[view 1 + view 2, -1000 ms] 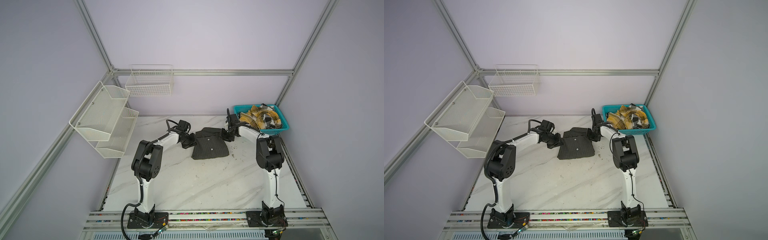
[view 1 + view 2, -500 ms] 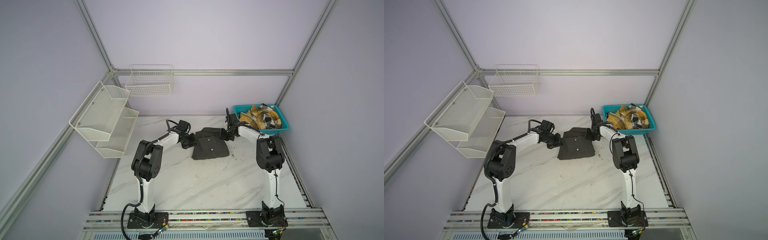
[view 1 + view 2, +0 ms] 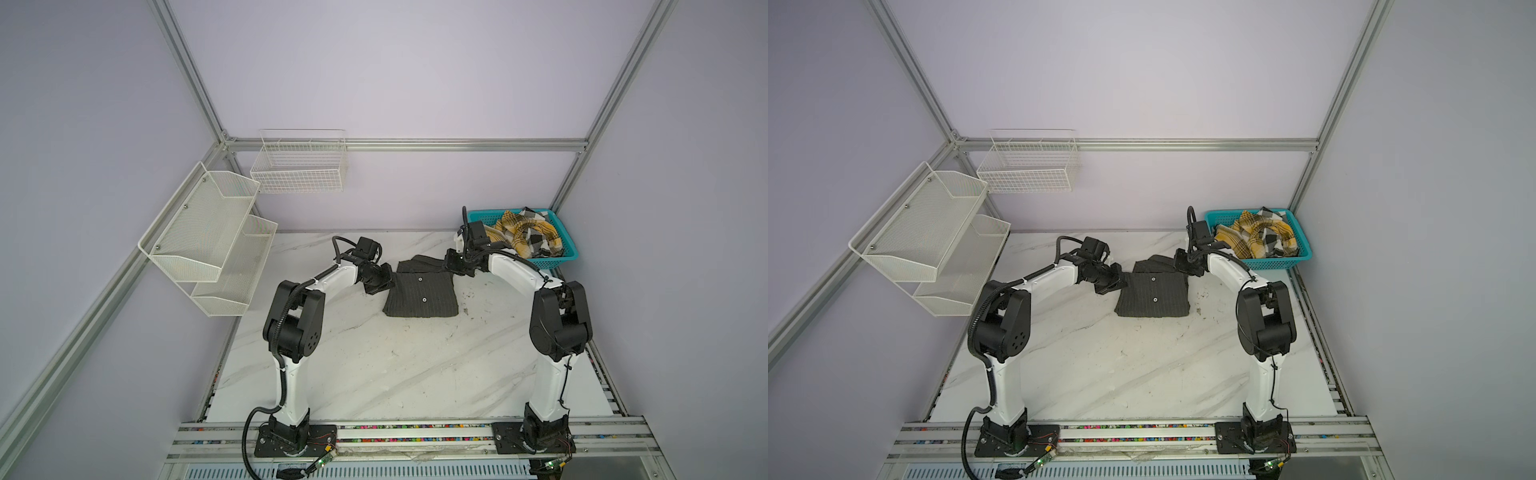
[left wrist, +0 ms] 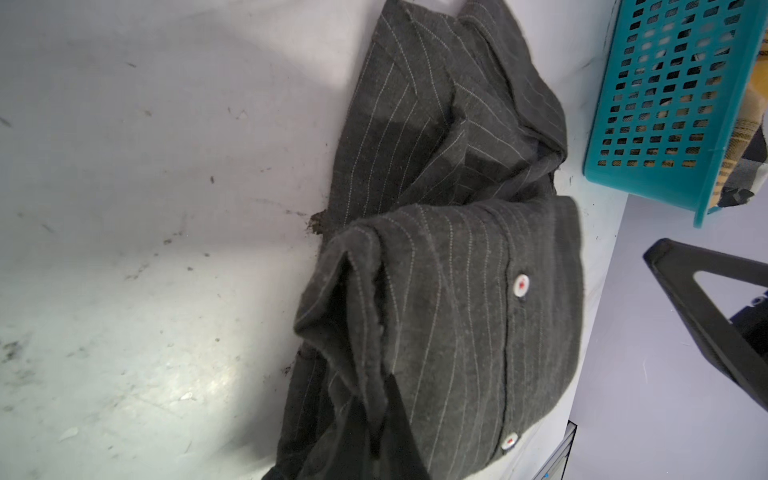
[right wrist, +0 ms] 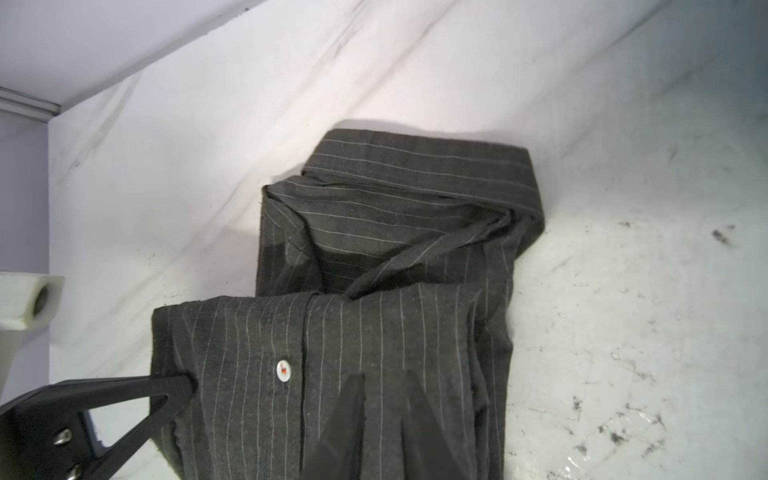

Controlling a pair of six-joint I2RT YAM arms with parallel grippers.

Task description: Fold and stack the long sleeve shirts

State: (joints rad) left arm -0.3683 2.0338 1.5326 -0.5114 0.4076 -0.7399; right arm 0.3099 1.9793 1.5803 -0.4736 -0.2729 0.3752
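The dark charcoal pinstriped shirt (image 3: pixel 422 293) (image 3: pixel 1154 295) lies folded on the marble table (image 3: pixel 395 365), its light buttons up and its collar end toward the back wall. My left gripper (image 3: pixel 388 280) (image 4: pixel 380 432) is shut on a fold at the shirt's (image 4: pixel 457 311) left edge. My right gripper (image 3: pixel 449 266) (image 5: pixel 384 382) is raised over the shirt's (image 5: pixel 374 332) back right part. Its fingers stand slightly apart, with flat cloth showing between them. The yellow, black and white plaid shirt (image 3: pixel 528 235) (image 3: pixel 1260 237) lies crumpled in the teal basket (image 3: pixel 552 262).
The teal basket (image 3: pixel 1283 262) (image 4: pixel 665 104) stands at the back right corner, just behind my right arm. White mesh shelves (image 3: pixel 208 232) hang on the left wall. A white wire basket (image 3: pixel 299 166) hangs on the back wall.
My right gripper's jaws have narrowed over the dark shirt. My right arm has risen; my left arm and the shirt stay almost where they were.
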